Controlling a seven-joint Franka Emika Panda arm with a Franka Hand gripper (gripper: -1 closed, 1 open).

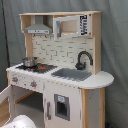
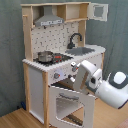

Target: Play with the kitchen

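Hand (image 2: 74, 71) near kitchen (image 2: 35, 75) front edge, oven door (image 2: 70, 102) open.

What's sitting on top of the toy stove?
A small metal pot sits on the stovetop of the kitchen, over one burner, in both exterior views. Its rim hides whatever is inside it.

A dark grey-green curtain (image 1: 112, 45) hangs as backdrop in both exterior views, falling in soft vertical folds; in the second exterior view it fills the upper left and right of the frame; below it, a wooden floor (image 2: 20, 119) of warm brown boards shows at the second exterior view's lower left; in the first exterior view, a strip of the same brown floor (image 1: 4, 116) appears at the lower left.
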